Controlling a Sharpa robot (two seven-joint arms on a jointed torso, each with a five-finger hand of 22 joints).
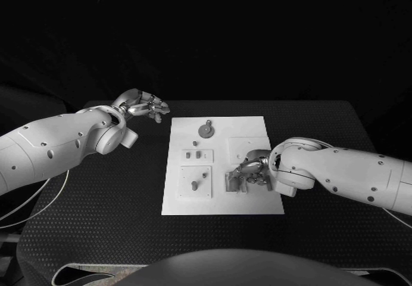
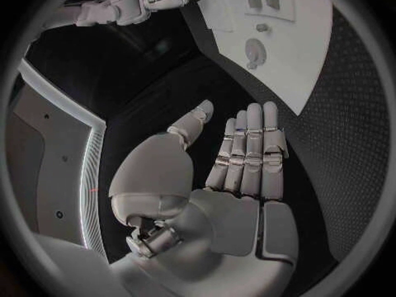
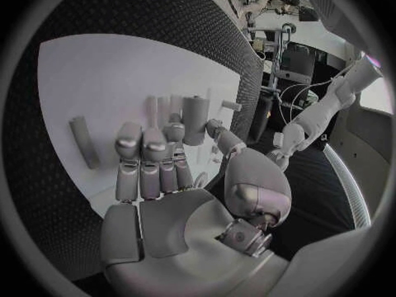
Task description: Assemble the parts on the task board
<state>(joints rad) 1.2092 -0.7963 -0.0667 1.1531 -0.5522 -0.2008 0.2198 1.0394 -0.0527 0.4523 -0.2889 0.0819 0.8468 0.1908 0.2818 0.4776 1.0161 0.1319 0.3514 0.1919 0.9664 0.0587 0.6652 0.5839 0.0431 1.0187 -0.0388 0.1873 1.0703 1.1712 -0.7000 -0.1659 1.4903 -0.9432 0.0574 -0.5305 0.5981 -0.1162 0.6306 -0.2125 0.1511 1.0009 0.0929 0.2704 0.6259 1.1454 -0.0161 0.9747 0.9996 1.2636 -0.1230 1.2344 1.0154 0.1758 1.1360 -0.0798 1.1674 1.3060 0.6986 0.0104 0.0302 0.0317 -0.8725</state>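
The white task board (image 1: 249, 128) lies in the middle of the black table. My right hand (image 1: 250, 170) is low over its right front part. In the right wrist view a grey upright cylinder part (image 3: 195, 119) stands between the thumb and the fingertips (image 3: 173, 132), which seem to pinch it. Another grey part (image 3: 82, 142) lies flat on the board (image 3: 107, 79) beside the fingers. My left hand (image 1: 141, 107) hovers off the board's far left corner, its fingers (image 2: 247, 152) straight and close together and its palm bare. A round grey part (image 1: 206, 129) sits on the far side of the board.
Small grey pegs (image 1: 194, 155) stand left of centre on the board, and a raised square panel (image 1: 194, 182) with pegs sits at the front left. Black table (image 1: 326, 119) surrounds the board. My right arm (image 2: 124, 6) appears in the left wrist view.
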